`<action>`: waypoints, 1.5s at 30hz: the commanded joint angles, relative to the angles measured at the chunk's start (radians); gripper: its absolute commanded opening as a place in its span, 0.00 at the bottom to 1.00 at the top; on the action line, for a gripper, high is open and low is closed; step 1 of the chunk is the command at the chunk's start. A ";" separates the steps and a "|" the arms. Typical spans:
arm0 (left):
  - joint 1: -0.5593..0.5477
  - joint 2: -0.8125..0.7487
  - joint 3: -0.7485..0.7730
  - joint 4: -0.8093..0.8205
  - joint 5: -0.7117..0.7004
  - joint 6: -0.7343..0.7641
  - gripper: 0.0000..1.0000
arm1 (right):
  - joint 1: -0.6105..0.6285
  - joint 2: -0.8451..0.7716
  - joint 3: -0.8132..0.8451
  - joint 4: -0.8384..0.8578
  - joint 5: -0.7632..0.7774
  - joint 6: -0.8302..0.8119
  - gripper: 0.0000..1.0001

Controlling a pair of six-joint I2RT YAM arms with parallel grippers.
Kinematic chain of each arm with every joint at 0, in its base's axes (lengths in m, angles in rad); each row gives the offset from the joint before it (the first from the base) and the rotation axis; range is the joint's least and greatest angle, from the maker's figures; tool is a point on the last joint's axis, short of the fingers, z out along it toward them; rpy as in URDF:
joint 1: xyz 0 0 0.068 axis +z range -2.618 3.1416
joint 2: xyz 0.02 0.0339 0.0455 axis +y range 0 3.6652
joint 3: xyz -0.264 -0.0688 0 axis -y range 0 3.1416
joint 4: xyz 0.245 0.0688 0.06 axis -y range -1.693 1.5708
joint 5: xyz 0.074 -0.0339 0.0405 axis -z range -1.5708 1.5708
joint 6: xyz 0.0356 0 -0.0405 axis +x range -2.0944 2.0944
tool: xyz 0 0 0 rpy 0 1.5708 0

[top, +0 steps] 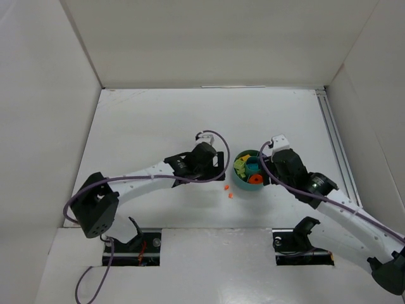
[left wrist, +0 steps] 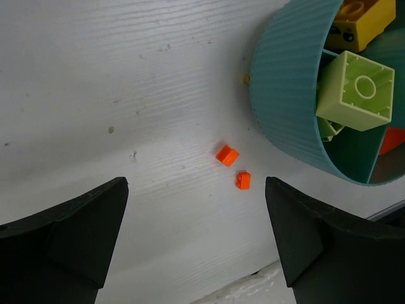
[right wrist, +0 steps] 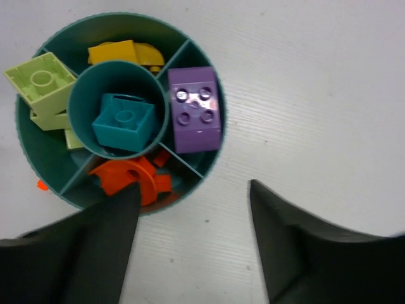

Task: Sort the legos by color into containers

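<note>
The dish (right wrist: 158, 28) is teal all over — its outer wall finely ribbed. The brick in its centre cup (right wrist: 124, 122) is the same teal. Around it are a purple brick (right wrist: 196, 109), yellow pieces (right wrist: 120, 52), pale lime-green bricks (right wrist: 39, 79) and bright orange pieces (right wrist: 130, 180). Two small bits (left wrist: 226, 155) outside the dish are orange too, on a white table (left wrist: 126, 76) with faint grey streaks. The left gripper (left wrist: 196, 240) and right gripper (right wrist: 193, 240) are black — the arm cables (top: 221, 140) purple.

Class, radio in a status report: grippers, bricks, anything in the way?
Open, empty: left gripper, right gripper. Two orange bricks loose on table beside dish. Nothing blocking them.
</note>
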 commanded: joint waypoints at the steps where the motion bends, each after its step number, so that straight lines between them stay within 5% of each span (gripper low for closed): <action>1: -0.047 0.061 0.084 -0.024 -0.072 0.028 0.87 | -0.037 -0.089 0.086 -0.073 0.073 -0.003 0.79; 5: -0.091 0.144 0.139 -0.035 -0.126 0.028 0.78 | -0.038 -0.167 0.106 -0.135 0.166 0.006 1.00; 12: -0.185 0.213 0.152 0.003 -0.195 0.070 0.59 | -0.062 -0.193 0.126 -0.167 0.228 0.006 1.00; 21: -0.185 0.224 0.094 0.118 -0.164 0.070 0.52 | -0.071 -0.155 0.135 -0.176 0.237 -0.003 1.00; 45: -0.243 0.328 0.094 0.072 -0.283 0.009 0.36 | -0.081 -0.155 0.137 -0.186 0.246 -0.003 1.00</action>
